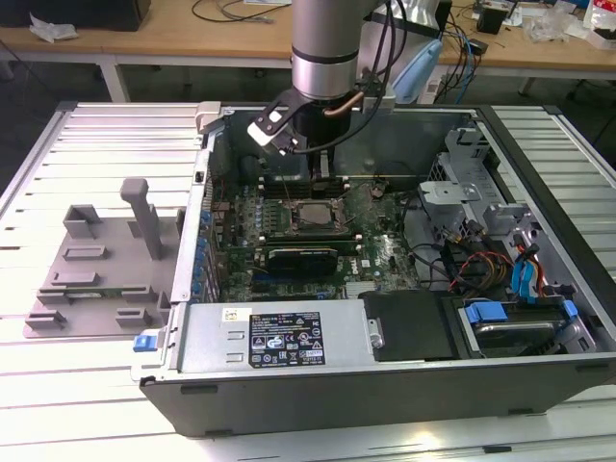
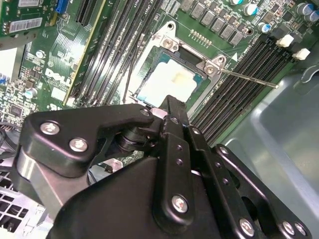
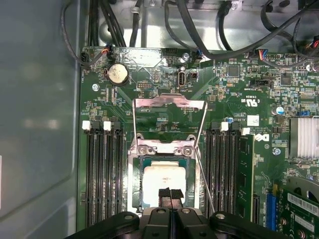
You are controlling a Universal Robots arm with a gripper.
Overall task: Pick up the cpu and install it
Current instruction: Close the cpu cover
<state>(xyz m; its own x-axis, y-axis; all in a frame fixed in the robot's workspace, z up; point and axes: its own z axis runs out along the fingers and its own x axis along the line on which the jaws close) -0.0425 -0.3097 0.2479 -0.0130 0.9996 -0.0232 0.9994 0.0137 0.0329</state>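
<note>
Cpu (image 3: 160, 175), pale metal top up, lay flat inside the open computer case (image 1: 404, 380), which in the exterior view had a grey parts fixture (image 1: 91, 274) close by at its nine o'clock on the slatted table (image 1: 77, 414). Within the case the green motherboard (image 3: 234, 104) carried the socket (image 3: 192, 174) that framed it, the metal load plate (image 3: 169, 105) swung up and memory slots (image 3: 102, 169) on both sides. Just over one edge of it hung the gripper (image 3: 171, 197), jaws pressed together tip against tip; whether the tips touched the metal top could not be told
</note>
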